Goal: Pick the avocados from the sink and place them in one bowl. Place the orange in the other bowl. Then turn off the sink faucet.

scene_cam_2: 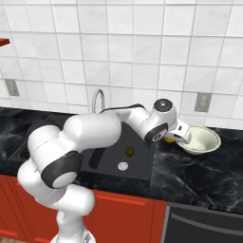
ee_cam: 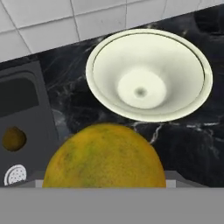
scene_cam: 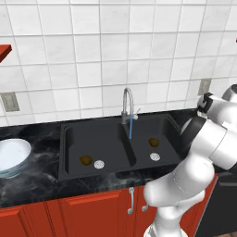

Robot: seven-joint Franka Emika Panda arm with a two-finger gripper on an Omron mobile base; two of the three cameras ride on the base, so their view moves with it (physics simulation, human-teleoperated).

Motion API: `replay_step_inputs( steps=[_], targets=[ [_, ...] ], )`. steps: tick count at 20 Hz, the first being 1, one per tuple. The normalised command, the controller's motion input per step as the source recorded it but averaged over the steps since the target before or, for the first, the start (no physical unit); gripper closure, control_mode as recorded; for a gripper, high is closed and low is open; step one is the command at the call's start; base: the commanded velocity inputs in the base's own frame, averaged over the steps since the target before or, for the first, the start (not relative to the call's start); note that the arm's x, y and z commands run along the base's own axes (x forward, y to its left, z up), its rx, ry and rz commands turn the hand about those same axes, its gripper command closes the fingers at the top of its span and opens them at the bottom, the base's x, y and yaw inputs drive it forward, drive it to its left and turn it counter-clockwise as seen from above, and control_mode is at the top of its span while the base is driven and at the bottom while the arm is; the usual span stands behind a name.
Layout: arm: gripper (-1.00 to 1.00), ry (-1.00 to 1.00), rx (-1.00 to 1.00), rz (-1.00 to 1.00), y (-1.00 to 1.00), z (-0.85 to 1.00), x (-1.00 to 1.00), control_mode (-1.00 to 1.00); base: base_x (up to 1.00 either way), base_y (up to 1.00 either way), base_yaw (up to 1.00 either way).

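Note:
My gripper (scene_cam_2: 174,138) is shut on the orange (scene_cam_2: 169,139), a yellowish-gold ball that looms large in the hand view (ee_cam: 105,155) and hides the fingertips. It hangs over the black counter, just short of the cream bowl with a greenish rim (scene_cam_2: 214,136), whose hollow (ee_cam: 109,57) holds nothing. One dark avocado (scene_cam: 85,160) lies in the left basin of the black sink (scene_cam: 102,139). Another avocado (scene_cam: 153,141) lies in the right basin (scene_cam_2: 129,151) (ee_cam: 13,138). Far left stands the pale blue-white bowl (scene_cam: 21,147). Water runs from the grey faucet (scene_cam: 127,104).
A white drain (scene_cam: 155,157) sits in each basin. The tiled wall behind carries grey outlets (scene_cam_2: 202,101). Red cabinet doors with metal handles (scene_cam: 131,200) run below the counter. A dark appliance front (scene_cam_2: 204,228) sits at the lower right.

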Motion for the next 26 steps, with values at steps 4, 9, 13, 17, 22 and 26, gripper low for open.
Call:
replay_step_inputs(
  steps=[4, 9, 13, 17, 22, 26],
  targets=[
    [1.00, 0.01, 0.00, -0.39, -0.12, 0.13, 0.05, -1.00, 0.00, 0.00, 0.00],
    [1.00, 0.04, 0.00, -0.30, -0.16, 0.04, 0.16, -1.00, 0.00, 0.00, 0.00],
    [1.00, 0.07, 0.02, -0.10, -0.10, -0.03, 0.15, -1.00, 0.00, 0.00, 0.00],
    [1.00, 0.02, 0.07, -0.01, -0.28, -0.01, 0.01, -1.00, 0.00, 0.00, 0.00],
    [1.00, 0.02, 0.12, 0.00, -0.36, 0.00, 0.23, -1.00, 0.00, 0.00, 0.00],
    [1.00, 0.07, 0.12, 0.00, -0.28, 0.00, 0.35, -1.00, 0.00, 0.00, 0.00]
  ],
)
